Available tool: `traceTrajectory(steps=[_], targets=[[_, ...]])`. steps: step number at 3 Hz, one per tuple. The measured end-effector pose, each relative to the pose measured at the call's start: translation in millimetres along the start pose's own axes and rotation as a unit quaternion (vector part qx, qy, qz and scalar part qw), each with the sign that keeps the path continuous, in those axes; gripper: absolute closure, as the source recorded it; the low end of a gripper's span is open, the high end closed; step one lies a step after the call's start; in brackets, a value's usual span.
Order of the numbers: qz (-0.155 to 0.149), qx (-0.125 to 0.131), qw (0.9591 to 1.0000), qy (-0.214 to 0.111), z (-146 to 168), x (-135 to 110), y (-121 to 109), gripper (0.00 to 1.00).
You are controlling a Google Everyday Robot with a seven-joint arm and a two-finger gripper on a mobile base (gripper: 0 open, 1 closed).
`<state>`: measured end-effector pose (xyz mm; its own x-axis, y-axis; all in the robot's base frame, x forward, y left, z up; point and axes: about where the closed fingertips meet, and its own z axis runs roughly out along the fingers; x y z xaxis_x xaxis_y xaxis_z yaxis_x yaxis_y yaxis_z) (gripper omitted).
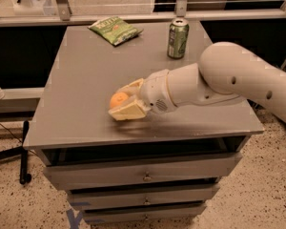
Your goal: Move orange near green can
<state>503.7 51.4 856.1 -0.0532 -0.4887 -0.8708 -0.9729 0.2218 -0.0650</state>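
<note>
So the gripper (115, 102) is down at the front-left part of the table (81, 75), and its fingers (128, 111) are clamped on the orange (119, 99), one on the far side and one on the near side. The fruit looks like it's resting on the tabletop, or barely off it. I can't tell which.

The can (178, 38) is upright near the back edge, well apart from the orange, further back and to the right as the camera sees it. The bag (115, 30) is at the back left, away from your path I'd say.

My advice for this bit:
- Lift a little before you travel. A round fruit will probably roll out if you drag it.
- Carry it diagonally back toward the can, but aim for a spot just beside it, on the near side.
- Watch the arm (229, 75). That fat elbow sits close to the can, and a swing could tip it.
- Set the orange down flat before letting go, otherwise it'll probably wander off.
</note>
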Motion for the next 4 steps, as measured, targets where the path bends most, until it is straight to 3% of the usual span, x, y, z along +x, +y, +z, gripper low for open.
traceTrajectory(steps=[1,2,3,4], targets=[[-0.014,0.072,0.9971,0.022,-78.6,-0.1,-56.3,1.00],[-0.014,0.069,0.9973,0.022,-76.2,0.0,-54.2,1.00],[-0.016,0.106,0.9938,0.030,-96.0,16.7,-82.2,1.00],[-0.020,0.159,0.9864,0.036,-126.7,41.5,-136.7,1.00]])
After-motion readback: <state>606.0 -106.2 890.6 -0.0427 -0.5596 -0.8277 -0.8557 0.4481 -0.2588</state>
